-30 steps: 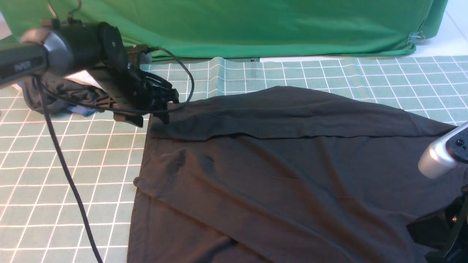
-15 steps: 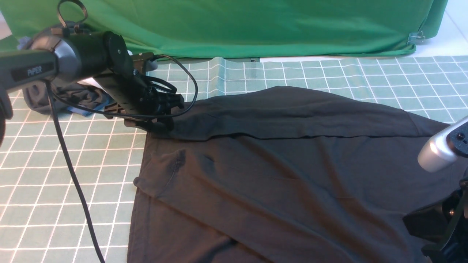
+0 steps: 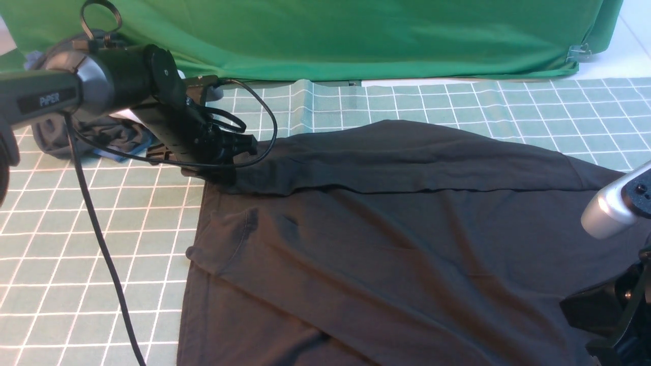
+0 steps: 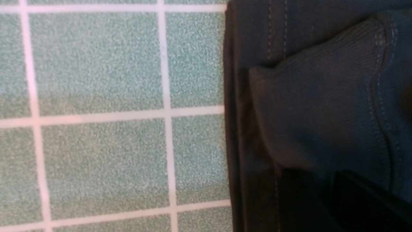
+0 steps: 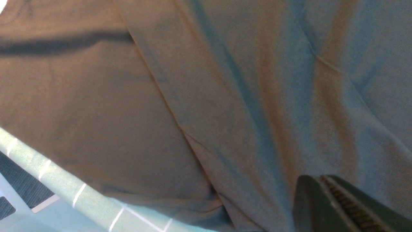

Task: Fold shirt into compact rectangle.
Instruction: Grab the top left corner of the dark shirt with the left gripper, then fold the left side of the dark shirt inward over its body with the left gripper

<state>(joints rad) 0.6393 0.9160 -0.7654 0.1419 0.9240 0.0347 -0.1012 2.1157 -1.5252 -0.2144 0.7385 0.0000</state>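
One black shirt, left claw pinching its cuff, right claw closed, empty

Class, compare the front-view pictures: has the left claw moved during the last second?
Yes. The left claw has dropped toward the checked mat, onto the shirt's far left corner.

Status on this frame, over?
Left gripper at sleeve cuff, grip unclear. Right gripper shut, empty, over soft black long-sleeved shirt. Shirt flat, one sleeve folded across. Nothing blocking.
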